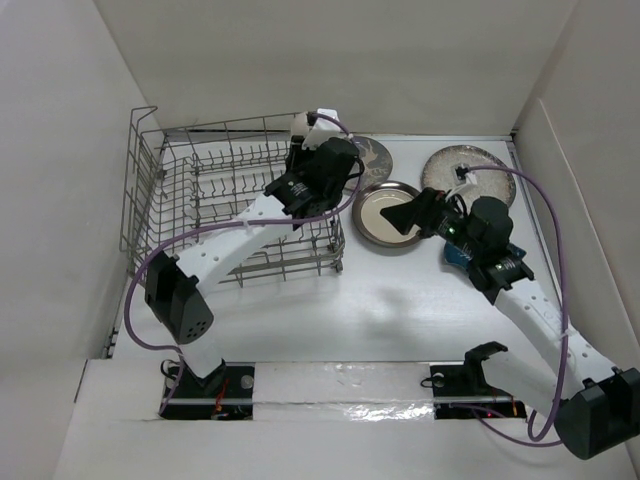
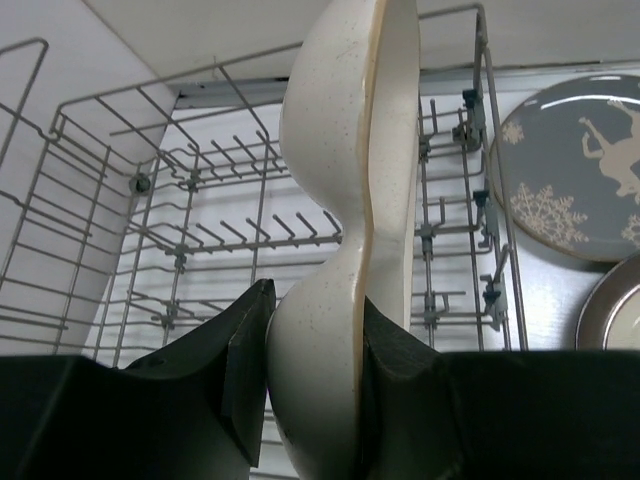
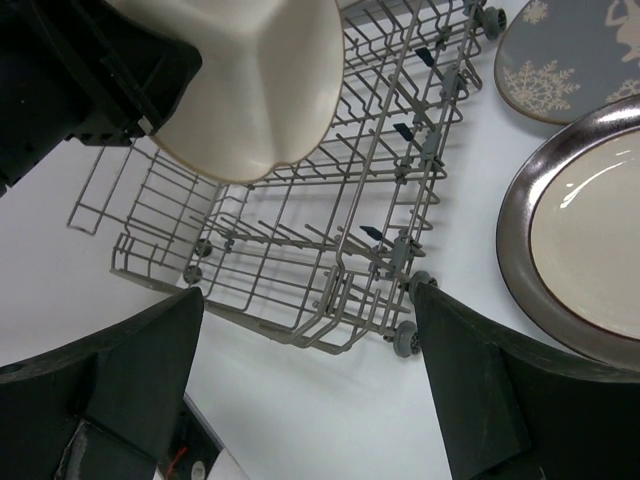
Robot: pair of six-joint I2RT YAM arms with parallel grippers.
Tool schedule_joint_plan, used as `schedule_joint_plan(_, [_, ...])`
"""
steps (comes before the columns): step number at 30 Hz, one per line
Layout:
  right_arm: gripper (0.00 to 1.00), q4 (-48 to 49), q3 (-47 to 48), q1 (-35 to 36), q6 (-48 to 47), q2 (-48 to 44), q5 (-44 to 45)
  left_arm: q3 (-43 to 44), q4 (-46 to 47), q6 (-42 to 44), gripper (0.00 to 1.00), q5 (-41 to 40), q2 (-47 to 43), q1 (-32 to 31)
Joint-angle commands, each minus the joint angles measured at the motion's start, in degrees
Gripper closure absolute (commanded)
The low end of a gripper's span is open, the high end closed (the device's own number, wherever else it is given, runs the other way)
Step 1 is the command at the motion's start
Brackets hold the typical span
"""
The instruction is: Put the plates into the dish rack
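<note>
My left gripper (image 1: 312, 140) is shut on the cream three-sectioned plate (image 2: 345, 200) and holds it on edge above the right part of the grey wire dish rack (image 1: 225, 205). The rack's tines (image 2: 210, 235) show below the plate. My right gripper (image 1: 400, 218) is open and empty, hovering over the cream plate with the dark brown rim (image 1: 385, 215), which lies flat right of the rack. The dark grey deer plate (image 2: 570, 170) lies flat behind it, partly hidden by my left arm in the top view. The speckled grey-beige plate (image 1: 462, 163) lies flat at the far right.
The table is boxed in by white walls on the left, back and right. The rack's tall back-left corner (image 1: 140, 130) stands close to the left wall. The rack's small wheels (image 3: 408, 340) rest on the table by the brown-rimmed plate (image 3: 590, 230).
</note>
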Motion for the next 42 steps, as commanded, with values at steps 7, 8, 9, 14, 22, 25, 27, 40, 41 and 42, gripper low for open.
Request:
schedule_joint_plan(7, [0.09, 0.9, -2.0, -1.0, -1.6, -0.9, -0.3, -1.8, -1.9, -13.2, 1.00, -3.5, -7.5, -3.5])
schedule_joint_plan(8, [0.09, 1.2, -2.3, -1.0, -1.6, -0.7, -0.6, -2.5, -2.0, -14.1, 1.00, -3.3, -7.4, -4.0])
schedule_joint_plan(9, [0.09, 1.1, -2.4, -1.0, -1.6, -0.7, -0.8, -3.7, -1.7, -14.2, 1.00, -3.8, -7.3, -4.0])
schedule_joint_plan(14, [0.10, 0.9, -2.3, -1.0, -1.6, -0.4, -1.3, -3.9, -4.8, -16.4, 1.00, -8.2, -6.4, -4.5])
schedule_joint_plan(22, [0.10, 1.5, -2.3, -1.0, -1.5, 0.8, -1.9, -6.9, -3.6, -15.6, 1.00, -13.5, -10.6, -7.0])
schedule_joint_plan(25, [0.10, 1.4, -2.3, -1.0, -1.5, 1.1, -1.5, -7.2, 0.0, -12.9, 1.00, -13.0, -12.0, -7.0])
schedule_joint_plan(27, [0.10, 1.5, -2.3, -1.0, -1.6, 1.4, -1.6, -7.0, -0.4, -12.5, 1.00, -13.8, -12.3, -7.0])
schedule_joint_plan(40, [0.10, 1.2, -2.6, -1.0, -1.7, 1.7, -1.4, -12.7, -1.1, -16.2, 1.00, -9.9, -9.0, -7.0])
schedule_joint_plan(41, [0.10, 1.3, -2.7, -1.0, -1.7, 1.9, -1.4, -12.9, -0.8, -16.2, 1.00, -9.7, -8.6, -7.0])
schedule_joint_plan(42, [0.10, 1.5, -2.8, -1.0, -1.6, 1.9, -1.4, -13.1, -0.8, -16.3, 1.00, -9.3, -7.9, -7.0])
